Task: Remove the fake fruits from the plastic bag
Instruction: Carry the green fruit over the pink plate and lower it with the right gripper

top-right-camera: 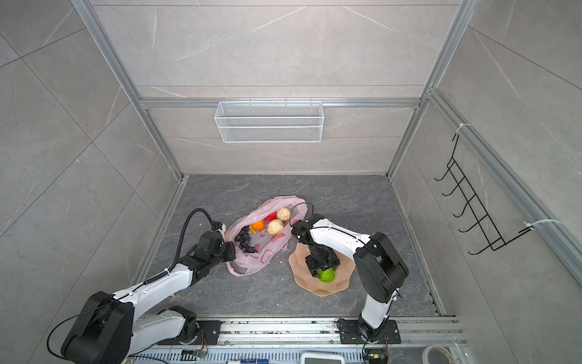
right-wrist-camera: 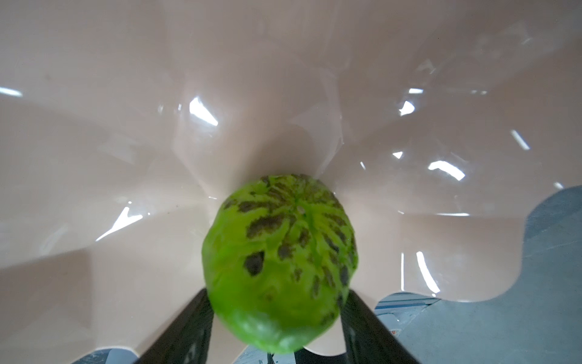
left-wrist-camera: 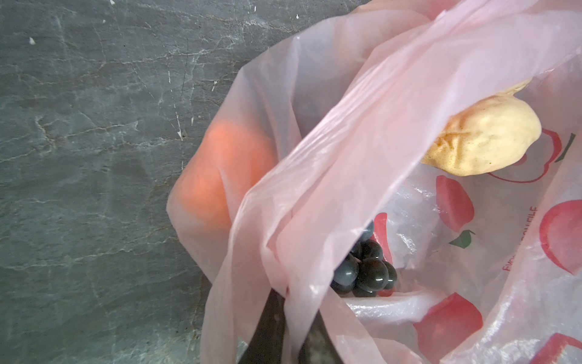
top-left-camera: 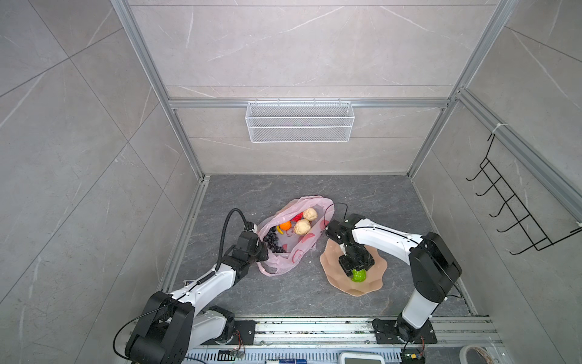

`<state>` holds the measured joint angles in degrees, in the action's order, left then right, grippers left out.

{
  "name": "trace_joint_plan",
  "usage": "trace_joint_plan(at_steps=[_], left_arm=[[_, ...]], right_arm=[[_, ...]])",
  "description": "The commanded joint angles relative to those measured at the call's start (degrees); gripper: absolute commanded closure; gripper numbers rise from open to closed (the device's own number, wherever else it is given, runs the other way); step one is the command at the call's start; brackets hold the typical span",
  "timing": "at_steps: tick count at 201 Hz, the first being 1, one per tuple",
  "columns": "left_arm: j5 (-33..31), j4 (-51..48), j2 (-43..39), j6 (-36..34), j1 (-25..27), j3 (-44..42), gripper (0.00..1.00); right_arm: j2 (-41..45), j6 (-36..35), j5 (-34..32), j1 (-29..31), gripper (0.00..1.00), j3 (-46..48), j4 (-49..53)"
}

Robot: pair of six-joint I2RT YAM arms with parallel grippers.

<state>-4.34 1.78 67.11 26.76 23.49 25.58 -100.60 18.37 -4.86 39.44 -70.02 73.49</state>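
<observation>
Starting with the fruit, where was it?

Most of it sat inside the pink bag (top-left-camera: pixel 299 256), which lay open near the middle of the table (top-left-camera: pixel 362 201). The grapes (top-left-camera: pixel 274 242) were at its near left, with an orange (top-left-camera: pixel 285 225) and a sliver of banana (top-left-camera: pixel 279 230) just beyond them. Two beige lumps (top-left-camera: pixel 302 227) lay toward the far right, a red piece (top-left-camera: pixel 297 217) beside them. The green ball (top-left-camera: pixel 358 276) was out of the bag, over the peach plate (top-left-camera: pixel 333 279) just right of it.

And the grippers?

The left gripper (left-wrist-camera: pixel 291 310) was pinched together on a fold of the bag's near left rim, with film bunched between its fingers (left-wrist-camera: pixel 267 331). The right gripper (right-wrist-camera: pixel 277 294) hung low over the plate with a finger on each side of the green ball. Whether they pressed it or stood just clear, I couldn't tell.

Anything further out?

A white wire basket (top-left-camera: pixel 299 121) hung on the far wall, and a black hook rack (top-left-camera: pixel 510 205) on the right wall.
</observation>
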Motion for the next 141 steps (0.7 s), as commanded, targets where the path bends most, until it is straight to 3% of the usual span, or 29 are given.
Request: trace_joint_plan(at_steps=[1, 79, 118, 141], left_arm=[[0.22, 1.39, -0.18, -1.45, 0.07, 1.22, 0.9], [0.18, 1.4, -0.29, -1.45, 0.07, 1.14, 0.9], [0.28, 1.38, -0.61, -1.45, 0.07, 1.0, 0.9], [0.27, 1.47, -0.58, -1.44, 0.07, 1.04, 0.89]], right_arm=[[-0.37, 0.09, -1.25, -0.33, 0.41, -1.82, 0.59], [-1.74, 0.27, -3.41, -1.21, 0.41, -3.64, -0.53], [-0.7, 0.22, -3.96, -1.34, 0.27, -4.41, -1.17], [0.45, 0.67, -4.7, -1.29, 0.26, -6.68, 0.36]])
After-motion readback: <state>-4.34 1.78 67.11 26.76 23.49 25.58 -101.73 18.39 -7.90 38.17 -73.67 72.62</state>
